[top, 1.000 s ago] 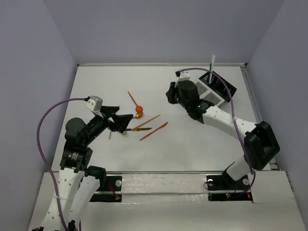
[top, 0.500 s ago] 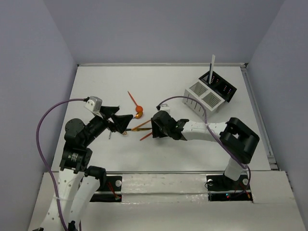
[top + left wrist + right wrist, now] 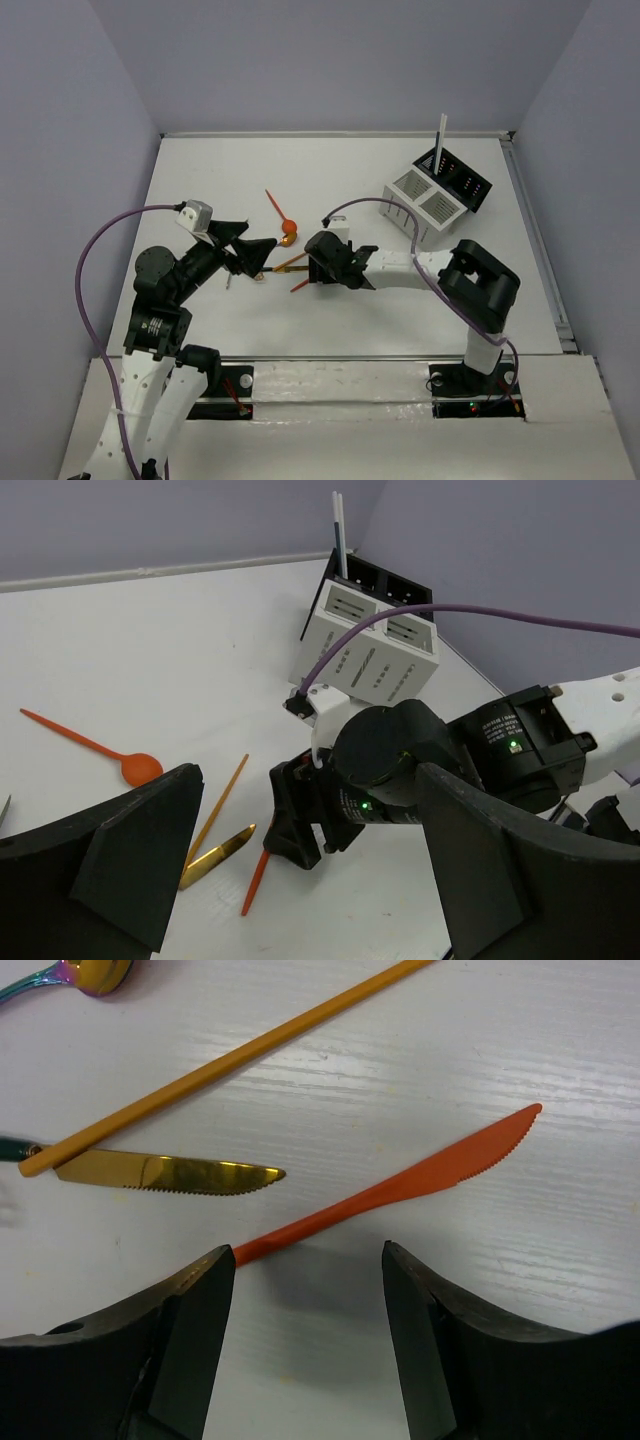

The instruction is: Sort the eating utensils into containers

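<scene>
Right jaws gape over one orange knife (image 3: pixel 440 1172); left jaws wide; one gold knife (image 3: pixel 165 1172) beside.

Top cam looks down from high behind over whole table (image 3: pixel 200 180); L wrist cam faces across twd caddy (image 3: pixel 375 655); R wrist cam v. close, straight down on orange knife (image 3: pixel 400 1185), shared w/ both others.

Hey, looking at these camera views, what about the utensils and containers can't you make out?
Orange knife: handle end hidden behind the right tool, right wrist view.
Gold knife: handle cut off by the left edge, same view.
Spoon: cut by the top and left edges, same view.
Containers: contents too small to tell, top external view.
</scene>
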Robot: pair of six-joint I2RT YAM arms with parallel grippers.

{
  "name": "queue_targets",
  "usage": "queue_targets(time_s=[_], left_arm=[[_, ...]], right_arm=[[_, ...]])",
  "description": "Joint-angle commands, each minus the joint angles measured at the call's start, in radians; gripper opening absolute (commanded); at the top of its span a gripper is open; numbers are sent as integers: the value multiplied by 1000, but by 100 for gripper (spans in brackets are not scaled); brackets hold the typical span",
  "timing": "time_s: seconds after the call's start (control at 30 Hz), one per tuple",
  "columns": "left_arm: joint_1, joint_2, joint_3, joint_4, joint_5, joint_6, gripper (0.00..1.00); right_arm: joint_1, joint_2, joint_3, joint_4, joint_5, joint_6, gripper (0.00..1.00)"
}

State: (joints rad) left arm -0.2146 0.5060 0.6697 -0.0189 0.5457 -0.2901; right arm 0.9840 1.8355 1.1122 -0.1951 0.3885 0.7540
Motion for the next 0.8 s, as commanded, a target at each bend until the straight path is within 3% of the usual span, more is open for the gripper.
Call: queue_targets(time_s=[0.0, 0.37, 0.57, 0.77], left_arm=[[-3, -15, 18, 53, 23, -3, 99], [-3, -17, 18, 51, 20, -4, 99], [-3, -18, 18, 53, 22, -4, 99], [-3, -18, 18, 54, 20, -4, 99]], right_arm=[[10, 45, 75, -27, 78, 38, 64], [10, 93, 106, -131, 165, 41, 53], [10, 87, 112, -240, 220, -65, 44], [10, 71, 107, -287, 213, -114, 44]])
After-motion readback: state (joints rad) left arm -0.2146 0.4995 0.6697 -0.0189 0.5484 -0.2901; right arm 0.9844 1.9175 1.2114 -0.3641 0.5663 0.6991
